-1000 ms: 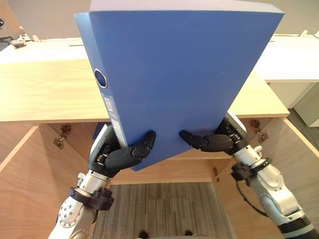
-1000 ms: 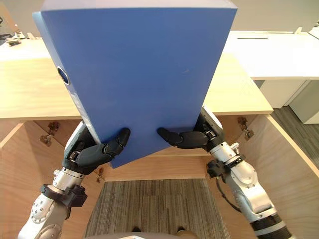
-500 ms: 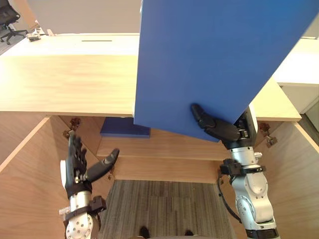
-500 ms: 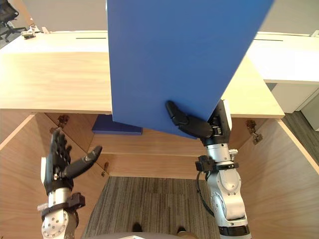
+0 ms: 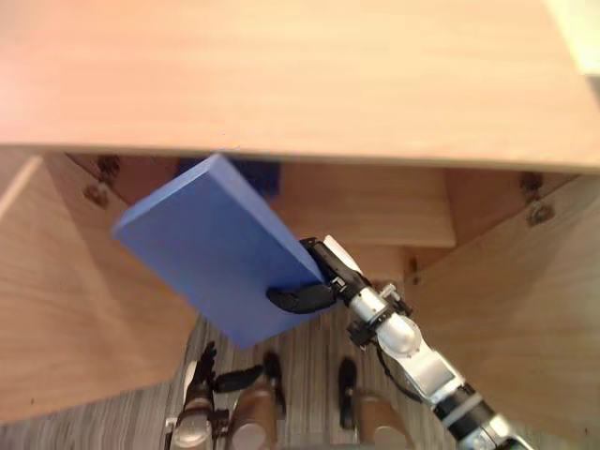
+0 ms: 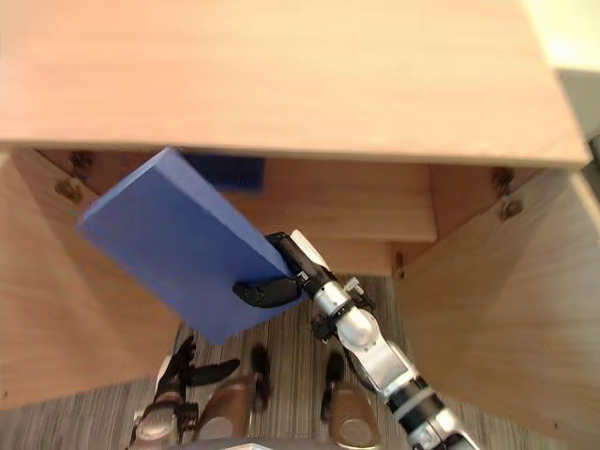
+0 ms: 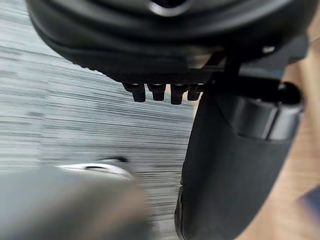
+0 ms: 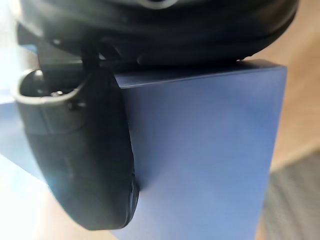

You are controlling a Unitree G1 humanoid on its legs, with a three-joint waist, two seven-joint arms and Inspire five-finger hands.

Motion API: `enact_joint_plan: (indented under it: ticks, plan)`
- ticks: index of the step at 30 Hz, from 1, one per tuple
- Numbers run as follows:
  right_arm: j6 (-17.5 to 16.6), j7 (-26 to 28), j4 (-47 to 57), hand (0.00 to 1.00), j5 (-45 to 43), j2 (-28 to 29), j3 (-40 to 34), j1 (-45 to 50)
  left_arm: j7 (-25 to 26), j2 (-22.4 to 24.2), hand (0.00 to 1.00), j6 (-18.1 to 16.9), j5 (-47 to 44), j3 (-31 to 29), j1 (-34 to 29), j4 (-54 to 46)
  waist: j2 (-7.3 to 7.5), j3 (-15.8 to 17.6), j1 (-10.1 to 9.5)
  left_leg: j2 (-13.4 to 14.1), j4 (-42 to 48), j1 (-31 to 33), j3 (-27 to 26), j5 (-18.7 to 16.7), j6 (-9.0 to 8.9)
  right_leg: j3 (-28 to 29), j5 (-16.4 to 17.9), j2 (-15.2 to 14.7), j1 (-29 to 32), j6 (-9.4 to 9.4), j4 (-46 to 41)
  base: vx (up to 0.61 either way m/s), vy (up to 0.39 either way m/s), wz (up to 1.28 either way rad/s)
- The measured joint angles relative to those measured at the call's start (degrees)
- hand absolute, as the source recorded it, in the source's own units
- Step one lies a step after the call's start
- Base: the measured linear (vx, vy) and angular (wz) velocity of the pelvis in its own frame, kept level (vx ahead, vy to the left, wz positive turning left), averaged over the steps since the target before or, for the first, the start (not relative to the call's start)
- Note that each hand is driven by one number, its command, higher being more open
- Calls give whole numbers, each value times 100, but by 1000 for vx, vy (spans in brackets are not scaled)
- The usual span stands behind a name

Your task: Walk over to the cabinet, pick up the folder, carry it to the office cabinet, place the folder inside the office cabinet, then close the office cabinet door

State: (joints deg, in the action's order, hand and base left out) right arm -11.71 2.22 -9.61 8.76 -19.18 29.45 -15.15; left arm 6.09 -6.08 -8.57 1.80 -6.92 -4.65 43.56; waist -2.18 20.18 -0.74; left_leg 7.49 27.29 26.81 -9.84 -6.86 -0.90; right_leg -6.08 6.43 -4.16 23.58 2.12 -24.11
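The blue folder [image 5: 214, 249] hangs tilted in front of the open office cabinet [image 5: 281, 75], its far corner close to the opening under the wooden top. My right hand [image 5: 302, 294] is shut on its near lower edge, and the thumb [image 8: 90, 160] presses on the blue cover [image 8: 200, 145]. My left hand [image 5: 202, 373] is down low over the carpet, open and holding nothing, with its fingers straight [image 7: 160, 91].
Both cabinet doors stand open, the left door [image 5: 56, 309] and the right door [image 5: 530, 309] flanking the opening. A shelf [image 5: 375, 220] runs across inside, and another dark blue item [image 5: 255, 174] sits at the back. Grey striped carpet [image 5: 314, 356] lies below.
My left hand let go of the folder and dropped to my side. The right hand alone lowered the folder from high before the camera to the cabinet opening. The camera tilted down.
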Motion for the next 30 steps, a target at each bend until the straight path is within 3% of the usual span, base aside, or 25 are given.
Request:
enact_joint_plan:
  ticks: [2, 5, 7, 9, 15, 24, 25, 30]
  plan:
    - [54, -45, -69, 0, 24, 15, -145, -196, 9, -42, 100, -44, -86, -7, 256, -20, -49, 322, -3, 34, 604, 580, 3, -150, 57, 75, 244, -77, 680, 6, -756, -187, 3, -7]
    - [267, -141, -90, 0, -341, 185, -466, -594, 10, -19, 100, -113, -186, 8, 598, -188, -145, 489, -32, 146, 1440, 1528, 48, -402, 76, 138, 502, -129, 1674, 19, -1656, -185, 18, -7]
    - [281, -209, -88, 0, -867, 365, -796, -959, 11, -17, 100, -119, -188, -1, 768, -436, -174, 524, -32, 189, 1937, 2145, 109, -509, 105, 145, 665, -169, 2293, 26, -2198, -175, -7, 1]
    - [277, -589, -87, 0, -2105, 563, -1402, -1736, 14, 42, 100, -143, -320, -15, 1030, -851, -183, 536, -150, 270, 2583, 3056, 171, -635, 130, 183, 854, -200, 3211, 20, -2901, -155, -33, 2]
    - [61, -1400, -365, 0, -4071, 626, -2592, -3372, 30, 282, 100, -195, -538, 26, 1196, -1631, -191, 645, -303, 262, 3188, 3979, 282, -678, 162, 160, 1011, -317, 4123, -62, -3638, -71, -54, 9]
    - [-368, -2258, -1560, 0, -5997, 701, -3541, -4738, 363, 320, 100, -250, -995, 115, 1245, -1878, -192, 645, -468, 257, 3285, 4362, 378, -671, 166, 67, 1089, -352, 4459, -105, -3774, -31, -46, 3]
    - [-410, -2290, -1566, 100, -6151, 728, -3599, -4811, 381, 320, 100, -251, -1011, 118, 1247, -1882, -192, 645, -468, 251, 3283, 4372, 390, -670, 163, 51, 1094, -358, 4460, -108, -3772, -23, -27, 7]
    - [-671, -2615, -1905, 100, -6984, 858, -4069, -5518, 543, 313, 100, -240, -1086, 269, 1309, -1882, -195, 642, -531, 166, 3154, 4406, 451, -599, 122, -39, 1121, -423, 4461, -125, -3716, -21, -30, 11]
